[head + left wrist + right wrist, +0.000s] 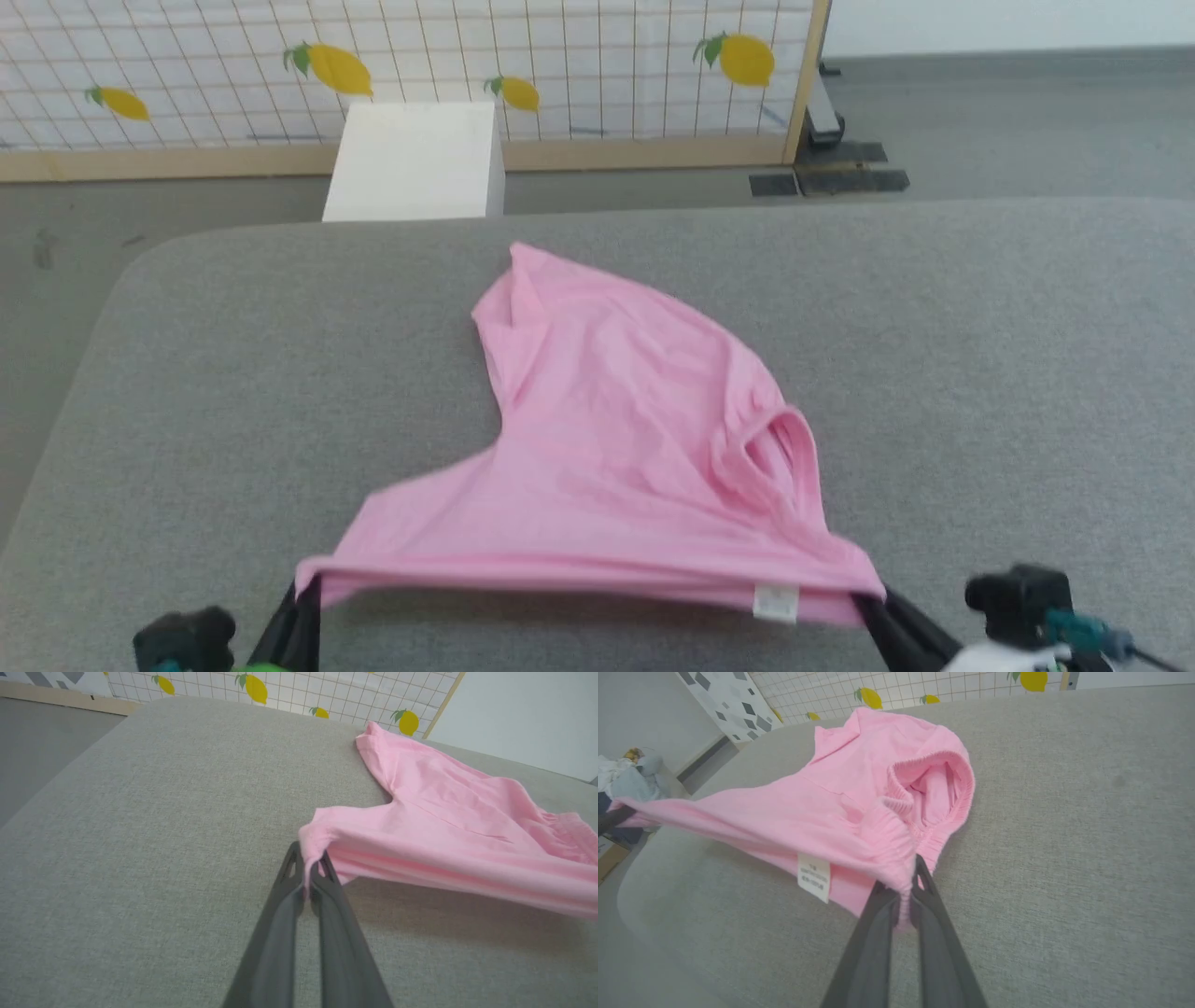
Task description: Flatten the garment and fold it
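Note:
The light pink garment (pixel 616 439) lies across the grey padded surface (pixel 980 355), its near edge lifted and stretched between both grippers. My left gripper (pixel 303 597) is shut on the garment's near left corner (pixel 310 844); the pinch shows in the left wrist view at the gripper (pixel 307 863). My right gripper (pixel 868 607) is shut on the near right corner by the elastic waistband (pixel 924 793), seen close at the gripper (pixel 908 882). A small white label (pixel 775 602) hangs from the lifted edge (pixel 814 876). The far end rests on the surface, wrinkled.
A white box (pixel 415 159) stands on the floor beyond the surface's far edge. Behind it runs a grid-patterned panel with lemon prints (pixel 560 65) in a wooden frame. A pile of clothes (pixel 626 774) sits off the left side in the right wrist view.

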